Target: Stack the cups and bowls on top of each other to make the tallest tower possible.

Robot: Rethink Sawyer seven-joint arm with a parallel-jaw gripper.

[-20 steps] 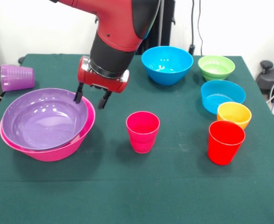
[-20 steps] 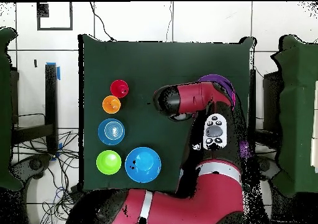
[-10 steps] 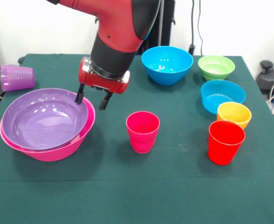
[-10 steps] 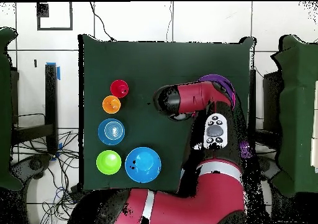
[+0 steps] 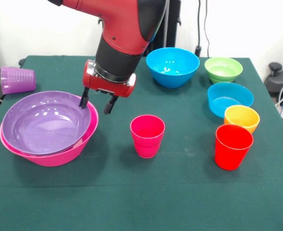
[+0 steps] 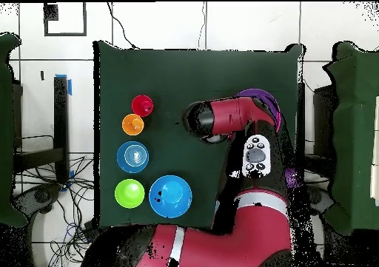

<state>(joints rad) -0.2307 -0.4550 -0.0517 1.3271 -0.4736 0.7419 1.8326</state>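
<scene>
Claw point(image 5: 97, 105) spread and empty, hovering just over the purple bowl point(image 5: 45, 122) rim. Purple bowl nested in the huge pink bowl point(image 5: 59, 153); tower base settled. Large blue bowl point(image 5: 172, 66) well beyond that rim, likely next.

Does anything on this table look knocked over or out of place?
Yes: the purple cup lies on its side near the table's edge, behind the stacked bowls, while the pink cup and red cup stand upright. Also, the purple bowl sits slightly askew inside the pink bowl.
</scene>
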